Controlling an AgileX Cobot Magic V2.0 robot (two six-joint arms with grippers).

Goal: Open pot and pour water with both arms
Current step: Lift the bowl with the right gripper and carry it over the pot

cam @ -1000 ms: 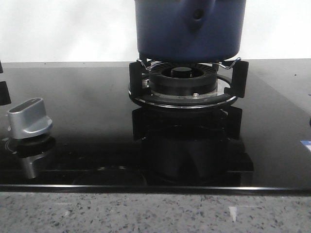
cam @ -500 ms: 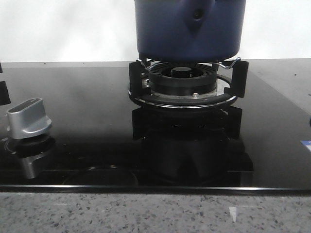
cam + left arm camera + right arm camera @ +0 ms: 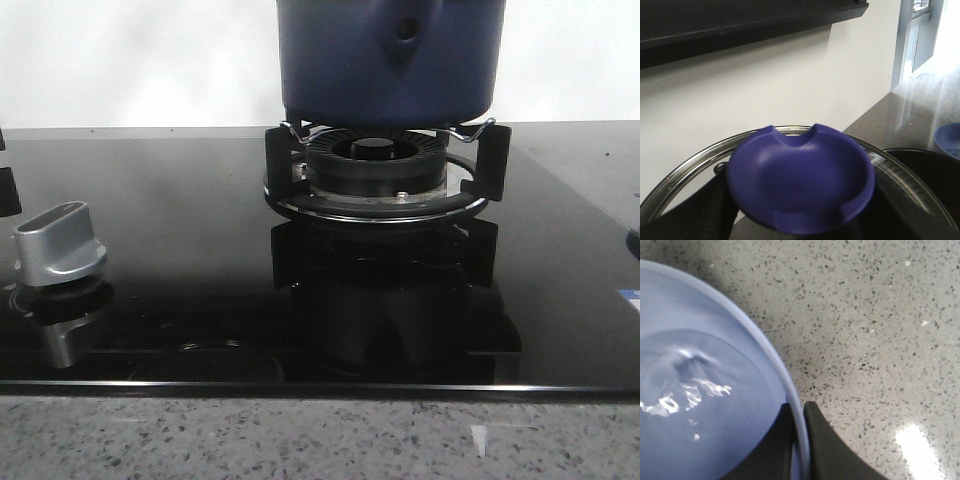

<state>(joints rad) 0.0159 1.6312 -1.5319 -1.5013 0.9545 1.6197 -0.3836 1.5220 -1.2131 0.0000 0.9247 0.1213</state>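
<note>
The pot [image 3: 388,60] sits on the burner [image 3: 376,170] of a black glass stove [image 3: 180,250]; a silver knob [image 3: 60,243] stands on the stove's left side. No writing is legible. The left wrist view shows a glass lid [image 3: 685,165] with a blue knob [image 3: 800,182] close to the camera; the left fingers' state cannot be determined. The right fingers [image 3: 824,440] clamp the rim of a blue bowl [image 3: 695,390] containing water, above the speckled surface [image 3: 865,320].
</note>
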